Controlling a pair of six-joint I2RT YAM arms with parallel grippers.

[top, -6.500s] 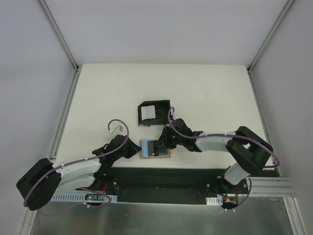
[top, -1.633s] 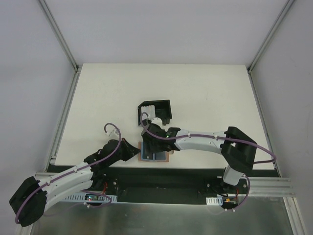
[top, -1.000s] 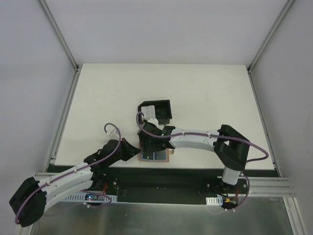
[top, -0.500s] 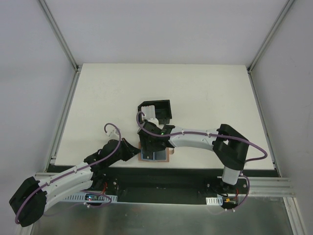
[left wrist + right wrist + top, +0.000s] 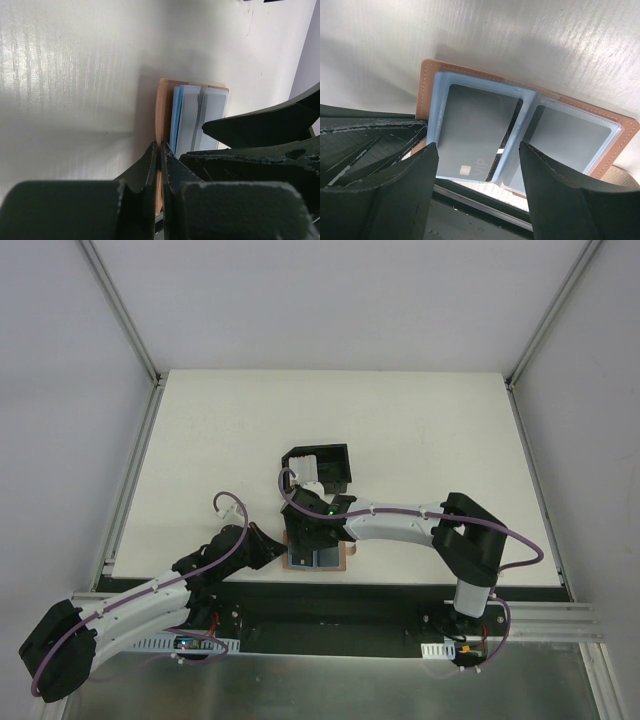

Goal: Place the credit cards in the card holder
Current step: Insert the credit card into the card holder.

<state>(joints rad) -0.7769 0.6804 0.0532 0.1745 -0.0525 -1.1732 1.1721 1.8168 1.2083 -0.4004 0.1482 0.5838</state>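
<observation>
Top view: shows the wallet (image 5: 330, 562) open flat at the near edge of the table (image 5: 420, 430). Puts the left gripper (image 5: 280, 552) at its left edge and the right gripper (image 5: 303, 537) low over its left half. Places a black box (image 5: 335, 462) behind the wallet, apart from it, with white cards (image 5: 303, 472) inside.

Left wrist: shows both fingers (image 5: 150, 170) pressed together, pinching the wallet's (image 5: 162, 115) tan left edge. Shows pale blue sleeve edges (image 5: 187, 117) just right of that edge, and a black finger of the right gripper beyond them.

Right wrist: shows fingers (image 5: 395, 200) spread wide, holding nothing, over the wallet (image 5: 427, 70). Reveals 2 grey cards (image 5: 470, 130) in clear sleeves (image 5: 520, 130), 1 per half, the left marked VIP.
</observation>
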